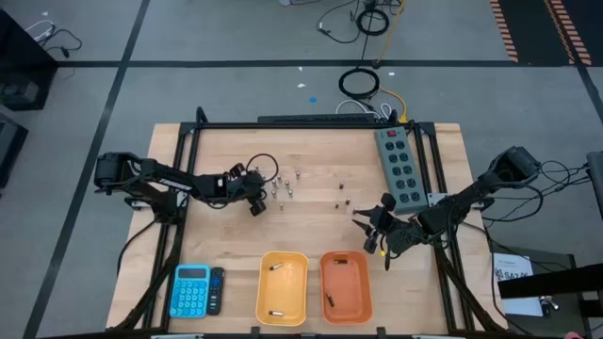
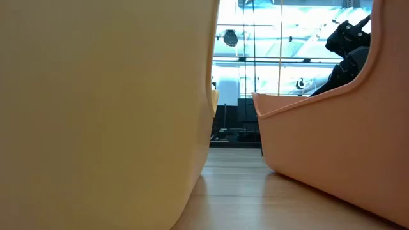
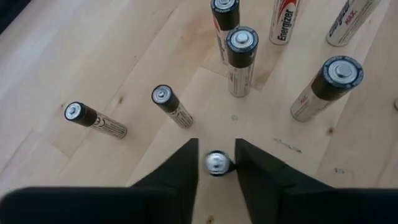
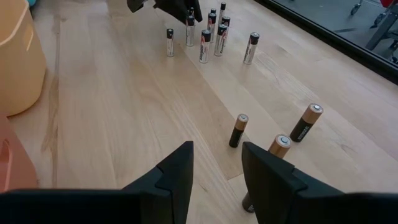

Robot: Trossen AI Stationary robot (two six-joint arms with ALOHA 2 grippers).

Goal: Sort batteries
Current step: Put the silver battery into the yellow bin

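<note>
The left claw [image 3: 216, 167] has its fingers closed in on one upright battery [image 3: 217, 163], pinching it on the tabletop [image 3: 93, 56]. Just beyond stand more batteries [image 3: 241, 59]. The right claw [image 4: 216, 163] hangs open and empty, copper-topped batteries [image 4: 238, 129] right ahead.

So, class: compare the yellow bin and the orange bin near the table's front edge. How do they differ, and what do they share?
The yellow bin sits to the left, nearer the blue calculator; the orange bin sits on the right, nearer the right end effector. The yellow bin holds two batteries lying well apart, and two show in the orange bin as well. Both are open, rounded rectangular trays, similar in size, standing side by side.
</note>
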